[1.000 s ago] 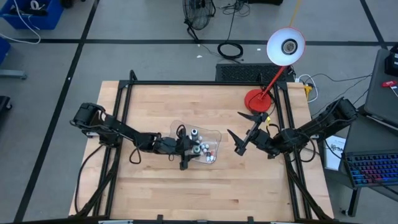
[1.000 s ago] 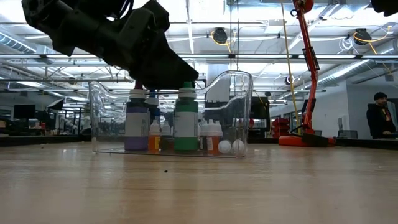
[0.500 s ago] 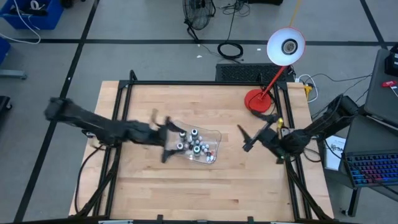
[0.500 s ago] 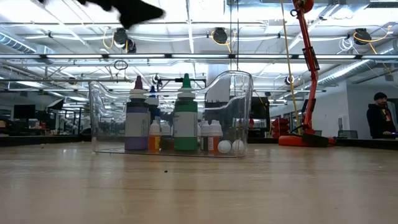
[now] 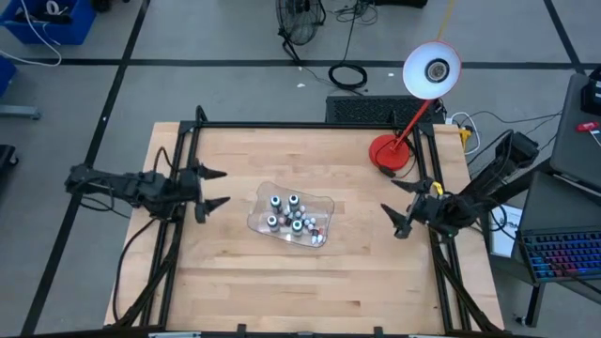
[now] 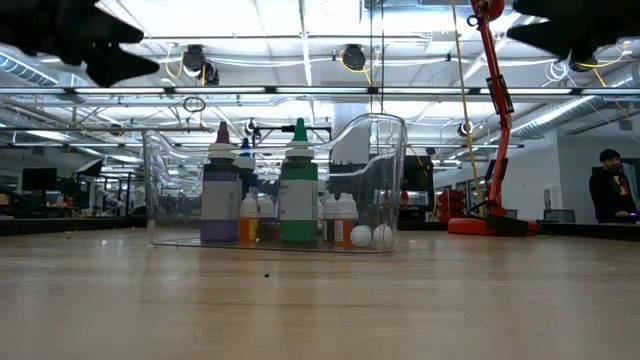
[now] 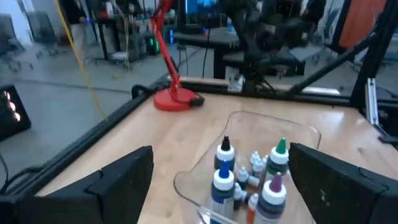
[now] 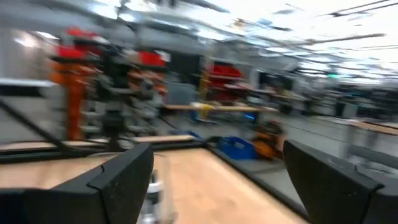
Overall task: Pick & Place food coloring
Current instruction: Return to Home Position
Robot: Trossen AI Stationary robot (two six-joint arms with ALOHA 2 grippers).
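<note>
The food coloring bottles [image 5: 293, 222] stand on their bases inside a clear plastic tray [image 5: 259, 201] at mid-table. In the low view, taller bottles with purple [image 6: 220, 190] and green [image 6: 297, 185] tops stand among small whitish ones [image 6: 342, 218]. The left wrist view shows the bottles [image 7: 249, 177] in the tray ahead of the fingers. My left gripper [image 5: 222, 188] hangs open above the table's left part, clear of the tray. My right gripper [image 5: 394, 208] is open near the right edge, raised and away from the tray.
A red desk lamp has its base [image 5: 389, 151] on the far right of the table and its white shade [image 5: 431, 69] beyond the far edge. A black frame rail [image 5: 300, 126] borders the wooden top. Bare wood lies near and far of the tray. A person [image 6: 612, 190] stands far off in the room.
My left gripper has risen from over the bottles in the tray and drawn back toward the table's left edge. My right gripper has pulled back toward the right edge. The tray and bottles stand where they were.
</note>
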